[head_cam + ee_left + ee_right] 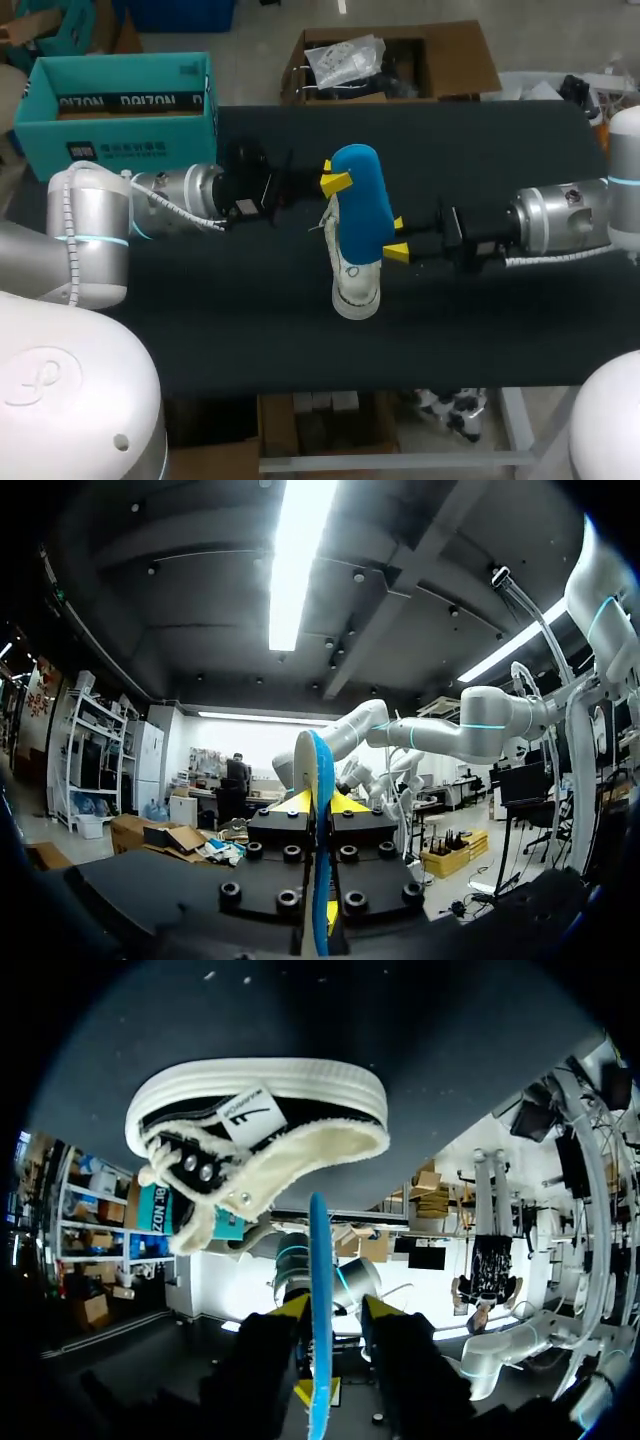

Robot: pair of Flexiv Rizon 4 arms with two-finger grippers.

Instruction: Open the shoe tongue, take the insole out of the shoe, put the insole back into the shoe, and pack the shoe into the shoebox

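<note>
insole (360, 195) over shoe (355, 288) | left pincer (336, 182) grasping insole | right pincer (397, 238) released, fingers straddling insole | shoe on counter (240, 310)

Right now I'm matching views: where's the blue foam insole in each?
Head view: blue foam insole centre, above the black canvas shoe.
Left wrist view: insole edgewise in the left gripper.
Right wrist view: insole edgewise between fingers of the right gripper, shoe ahead.
Landmark: yellow fingertips flanking it.
</note>
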